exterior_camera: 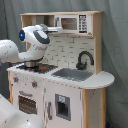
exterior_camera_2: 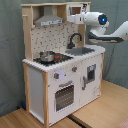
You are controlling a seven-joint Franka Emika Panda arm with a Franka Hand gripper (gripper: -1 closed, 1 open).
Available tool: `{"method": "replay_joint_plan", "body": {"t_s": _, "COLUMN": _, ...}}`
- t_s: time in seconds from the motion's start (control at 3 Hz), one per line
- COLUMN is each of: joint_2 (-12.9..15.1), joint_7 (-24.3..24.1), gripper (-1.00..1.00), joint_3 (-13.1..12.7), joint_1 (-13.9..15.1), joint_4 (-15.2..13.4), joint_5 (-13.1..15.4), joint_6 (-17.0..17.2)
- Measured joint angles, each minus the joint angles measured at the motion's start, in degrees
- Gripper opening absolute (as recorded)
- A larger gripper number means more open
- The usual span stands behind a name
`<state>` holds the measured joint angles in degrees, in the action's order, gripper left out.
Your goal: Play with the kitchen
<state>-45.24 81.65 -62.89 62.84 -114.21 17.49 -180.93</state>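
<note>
Behind my workspace I see a dull grey-green curtain (exterior_camera: 116,60) hanging in soft vertical folds, filling the backdrop in both exterior views. In the second exterior view, light wooden tabletops (exterior_camera_2: 102,110) meet along a dark seam. The lighting is even and soft, with no strong shadows.
</note>
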Motion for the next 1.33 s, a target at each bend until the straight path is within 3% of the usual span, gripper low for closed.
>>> {"method": "replay_joint_plan", "body": {"t_s": 1.0, "joint_2": 0.83, "joint_7": -2.29, "gripper": 1.0, "joint_3": -8.95, "joint_1": 11.98, "joint_4": 9.05, "joint_5": -0.52, "joint_6": 0.14}}
{"method": "replay_joint_plan", "body": {"t_s": 1.33, "joint_2": 0.85, "joint_7": -2.83, "gripper": 1.0, "joint_3": -9.13, "joint_1": 12.32, "joint_4": 10.22, "joint_5": -0.83, "joint_6": 0.58}}
